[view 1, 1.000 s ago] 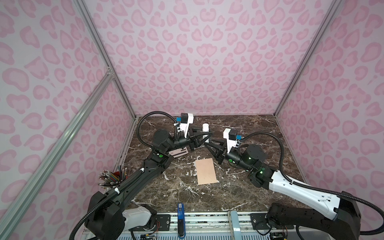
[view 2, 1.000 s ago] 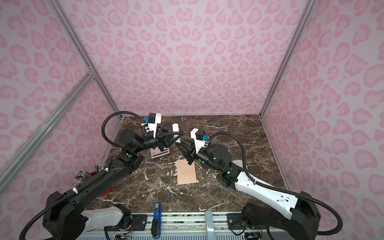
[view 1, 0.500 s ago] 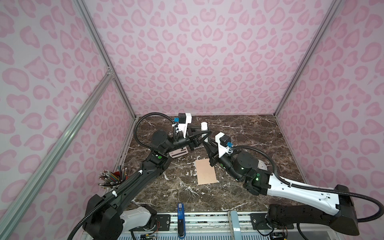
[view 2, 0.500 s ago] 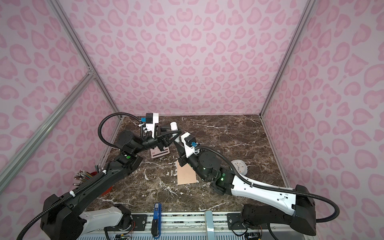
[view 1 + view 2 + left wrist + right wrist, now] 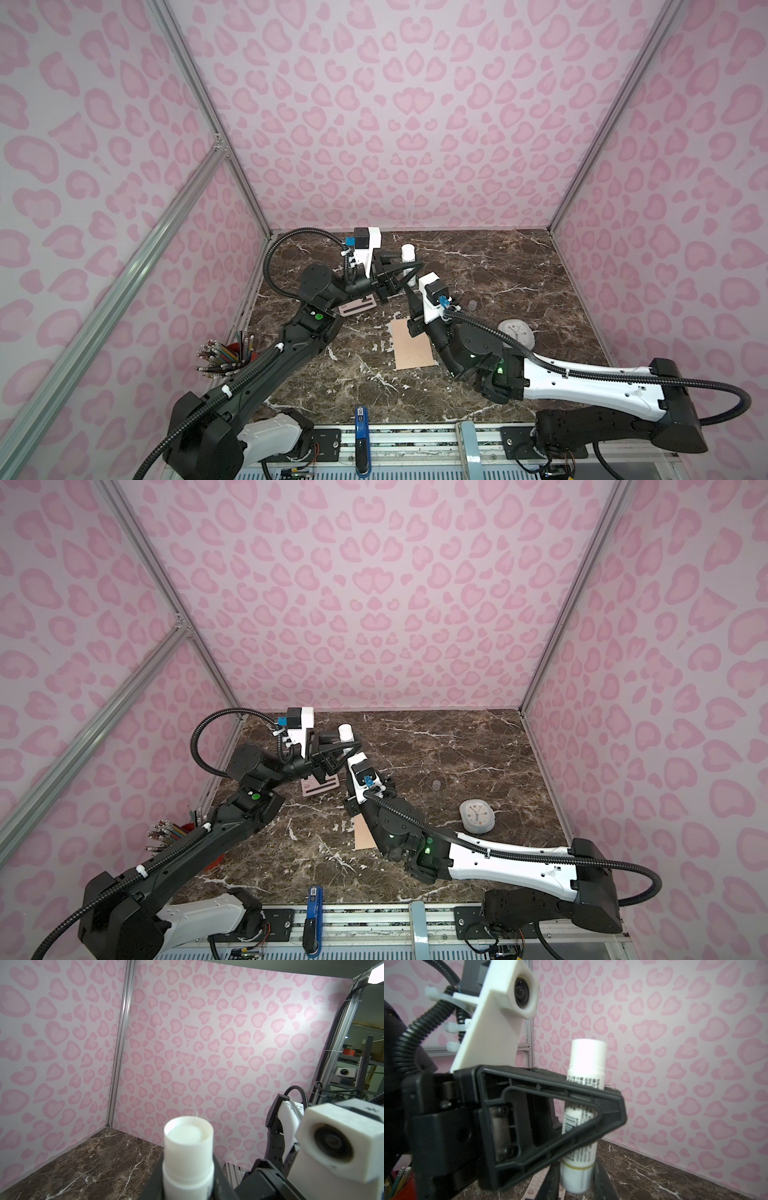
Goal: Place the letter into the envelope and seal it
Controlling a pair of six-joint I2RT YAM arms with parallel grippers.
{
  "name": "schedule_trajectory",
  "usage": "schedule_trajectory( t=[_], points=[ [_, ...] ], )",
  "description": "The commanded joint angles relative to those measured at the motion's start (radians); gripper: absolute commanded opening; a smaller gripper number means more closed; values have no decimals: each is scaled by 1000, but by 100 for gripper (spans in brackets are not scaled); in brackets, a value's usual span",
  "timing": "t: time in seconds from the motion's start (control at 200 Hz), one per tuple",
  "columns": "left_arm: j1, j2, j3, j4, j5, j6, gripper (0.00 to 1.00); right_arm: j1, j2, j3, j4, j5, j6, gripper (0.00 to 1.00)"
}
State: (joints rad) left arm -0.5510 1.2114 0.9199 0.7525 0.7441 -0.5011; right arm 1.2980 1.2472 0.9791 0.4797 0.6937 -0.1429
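Right wrist view: left pincer [image 5: 405, 272] pinches the glue stick [image 5: 586, 1059] upright; my right pincer [image 5: 575, 1188] straddles its base, grip or gap I can't tell. Below and behind the right pincer the envelope [image 5: 409, 349] lies flat on the table [image 5: 498, 266]. Thin, light, floppy paper, prob. slides; I'd take an edge.

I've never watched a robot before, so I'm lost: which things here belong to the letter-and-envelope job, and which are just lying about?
For the job: envelope, flat on the table; glue stick, held upright in the left gripper, probably for sealing. The letter is not visible.

Just lying about: pink calculator; clock; pencil cup; small grey disc.
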Motion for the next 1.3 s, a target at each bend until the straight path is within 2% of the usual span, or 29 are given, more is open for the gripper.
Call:
schedule_trajectory(
  t=[0.0,0.135,0.3,0.405,0.6,0.685,0.84,0.99,1.145,1.295],
  points=[
    [4,-2,-10,-107,-128,36,4,-7,-36,-21,44,-168,0,30],
    [20,-7,-12,-90,-148,22,4,-66,-99,-64,-45,-249,72,35],
    [40,4,-13,-40,-130,-20,4,-139,-171,-125,-98,-376,121,36],
    [49,21,-8,13,-76,-71,4,-219,-197,-156,-104,-545,188,35],
    [66,87,11,183,110,-232,4,-380,-198,-192,-9,-909,344,35],
    [71,114,9,293,168,-314,4,-428,-187,-198,46,-1007,415,37],
    [71,150,16,390,217,-397,4,-483,-166,-207,117,-1103,484,41],
    [71,161,17,414,222,-411,4,-499,-130,-189,146,-1158,508,44],
    [71,168,10,426,224,-416,4,-499,-96,-176,185,-1187,523,44],
    [71,175,7,448,225,-430,4,-499,-74,-165,207,-1206,523,40]
  ],
)
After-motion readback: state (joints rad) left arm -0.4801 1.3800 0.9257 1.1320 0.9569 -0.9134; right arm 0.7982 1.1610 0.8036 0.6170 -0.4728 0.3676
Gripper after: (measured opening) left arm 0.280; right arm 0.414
